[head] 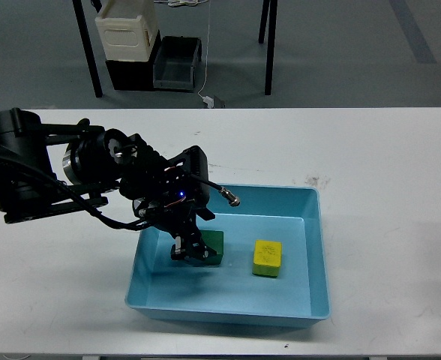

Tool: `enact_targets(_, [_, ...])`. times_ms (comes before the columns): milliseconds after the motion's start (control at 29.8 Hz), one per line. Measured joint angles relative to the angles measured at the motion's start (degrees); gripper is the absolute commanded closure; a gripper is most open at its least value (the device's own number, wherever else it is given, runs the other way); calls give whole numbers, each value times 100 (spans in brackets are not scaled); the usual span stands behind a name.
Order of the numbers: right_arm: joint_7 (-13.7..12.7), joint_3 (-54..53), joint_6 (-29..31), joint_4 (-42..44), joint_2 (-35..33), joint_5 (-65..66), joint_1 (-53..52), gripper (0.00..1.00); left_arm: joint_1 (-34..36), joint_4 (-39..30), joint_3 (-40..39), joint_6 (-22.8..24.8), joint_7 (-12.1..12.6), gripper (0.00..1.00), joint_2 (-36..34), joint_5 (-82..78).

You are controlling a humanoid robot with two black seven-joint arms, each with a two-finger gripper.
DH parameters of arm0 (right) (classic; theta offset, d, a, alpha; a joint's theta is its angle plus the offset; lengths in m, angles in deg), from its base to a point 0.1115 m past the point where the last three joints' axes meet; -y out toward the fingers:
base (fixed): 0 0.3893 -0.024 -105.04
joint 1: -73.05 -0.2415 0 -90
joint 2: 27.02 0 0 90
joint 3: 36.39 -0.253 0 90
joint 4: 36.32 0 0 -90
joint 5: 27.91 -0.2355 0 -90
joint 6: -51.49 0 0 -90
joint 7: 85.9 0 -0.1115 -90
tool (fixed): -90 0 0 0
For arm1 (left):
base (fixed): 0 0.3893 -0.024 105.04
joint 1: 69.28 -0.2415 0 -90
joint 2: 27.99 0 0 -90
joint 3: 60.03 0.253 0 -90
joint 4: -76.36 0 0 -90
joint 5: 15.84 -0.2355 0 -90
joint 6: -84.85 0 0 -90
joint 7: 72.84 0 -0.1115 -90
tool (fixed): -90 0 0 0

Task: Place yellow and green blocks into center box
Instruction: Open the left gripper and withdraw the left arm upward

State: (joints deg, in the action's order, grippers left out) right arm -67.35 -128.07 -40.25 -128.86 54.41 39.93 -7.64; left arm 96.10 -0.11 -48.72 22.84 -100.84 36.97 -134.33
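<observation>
Reaching into the light blue tray (310, 255) w/ left gripper (190, 253), arm coming in from the left edge over the tray's left wall. Fingers sit low at the green block (214, 248), which rests on the tray floor, left of centre. Gripper is dark and seen from above, so can't tell if the jaws are clamped on the block or slack beside it; contact looks likely, not confirmed. Yellow block (268, 258) already sits on the tray floor, just right of the green one, apart from it, nothing touching it. Right gripper not in view.

Judgement: both blocks are inside the center box, so task looks nearly done; arm is low there prob bc green is being set down or let go. Next move needs a clean vertical lift so the fingers don't drag green along or nudge yellow. White table (385, 150) otherwise bare near the tray.
</observation>
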Motion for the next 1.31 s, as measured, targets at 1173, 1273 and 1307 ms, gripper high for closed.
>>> enact_targets(1173, [-1939, -62, 1159, -72, 563, -6784, -162, 0, -6472, -935, -6852, -1396, 830, 0, -460, 11836])
enact_targets(1273, [-2146, -70, 1667, -72, 570, -7363, 129, 0, -6654, -956, -6804, -1297, 848, 0, -453, 13190])
enact_targets(1307, [-2182, -71, 1775, -72, 578, -7503, 219, 0, -6715, -957, -6803, -1261, 848, 0, -448, 13477])
